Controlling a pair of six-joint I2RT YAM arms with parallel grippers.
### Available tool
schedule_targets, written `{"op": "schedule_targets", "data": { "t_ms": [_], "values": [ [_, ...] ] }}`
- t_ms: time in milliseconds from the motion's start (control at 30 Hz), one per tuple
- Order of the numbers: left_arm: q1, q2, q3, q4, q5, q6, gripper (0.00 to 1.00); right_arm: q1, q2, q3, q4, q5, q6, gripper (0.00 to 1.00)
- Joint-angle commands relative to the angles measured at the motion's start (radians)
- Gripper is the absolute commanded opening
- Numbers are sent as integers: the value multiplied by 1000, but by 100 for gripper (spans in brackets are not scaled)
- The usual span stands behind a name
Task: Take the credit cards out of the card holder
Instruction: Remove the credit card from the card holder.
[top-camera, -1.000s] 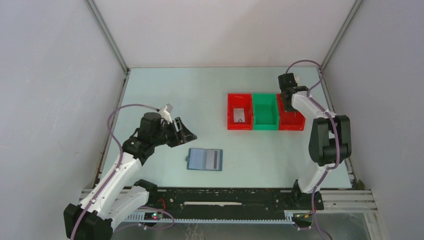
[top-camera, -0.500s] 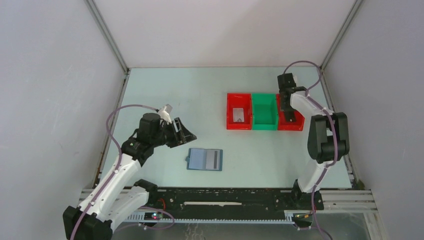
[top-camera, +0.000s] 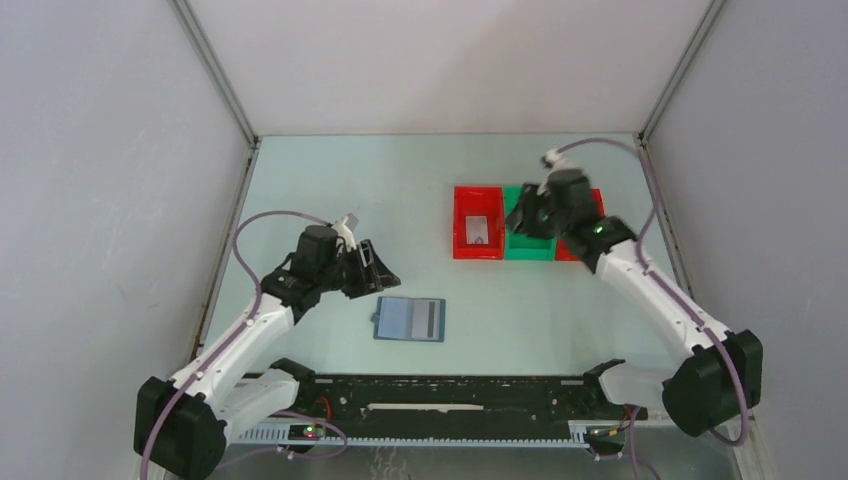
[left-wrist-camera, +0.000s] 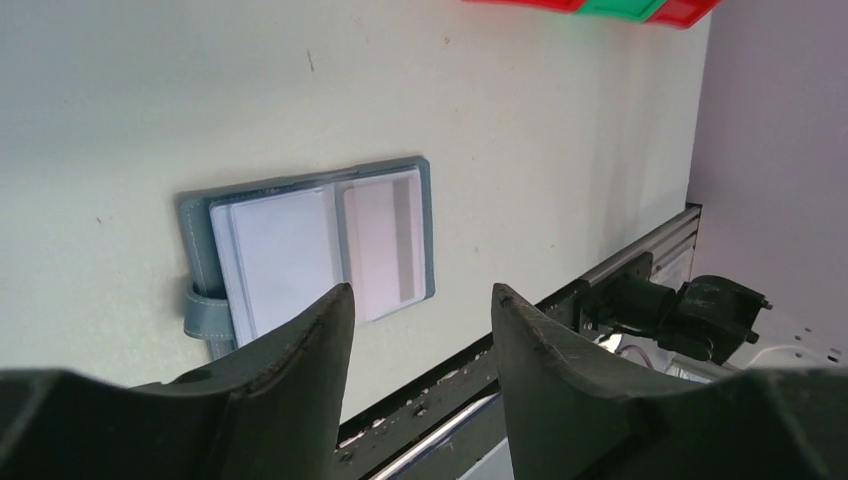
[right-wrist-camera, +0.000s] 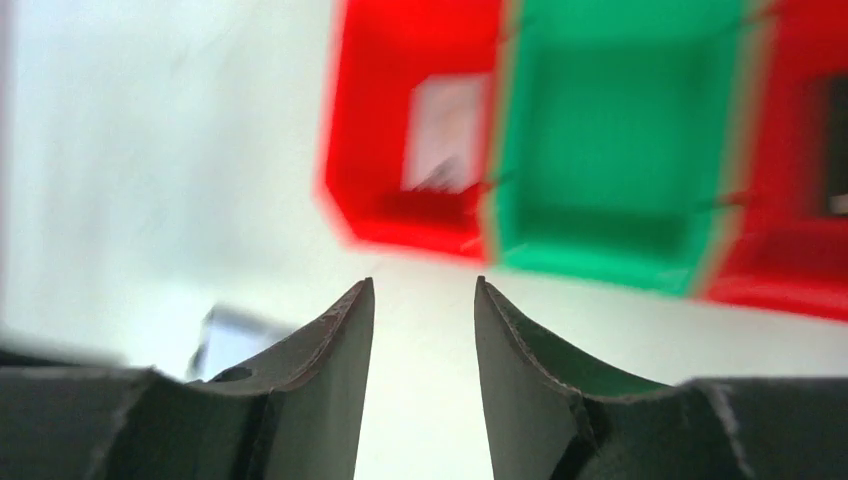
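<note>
The card holder lies open and flat on the table near the front edge; in the left wrist view the card holder shows light inner pockets. A white credit card with a dark stripe sits in its right half, seen also as the striped card. My left gripper hovers just up and left of it, open and empty. My right gripper is over the green bin, open and empty. A grey card lies in the left red bin.
Three bins stand in a row at mid-right: the left red bin, a green bin and a right red bin partly hidden by my right arm. A dark shape lies in the right red bin. A black rail runs along the near edge.
The right arm has swung from the right red bin leftward over the green bin, and its jaws have opened. The left gripper has shifted slightly down and nearer the card holder.
</note>
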Motion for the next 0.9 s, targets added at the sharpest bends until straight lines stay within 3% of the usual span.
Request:
{"op": "schedule_targets", "data": {
  "t_ms": [0, 133, 300, 867],
  "values": [
    [-23, 41, -31, 57, 16, -14, 58, 243, -3, -219, 210, -270, 306, 50],
    [-24, 84, -55, 65, 2, -10, 58, 426, 57, -329, 386, -262, 474, 50],
    [-24, 166, -100, 84, -45, -26, 57, 532, 159, -384, 537, -261, 612, 50],
    [-22, 301, -207, 239, -48, -59, 57, 561, 344, -384, 628, -263, 651, 49]
  ]
}}
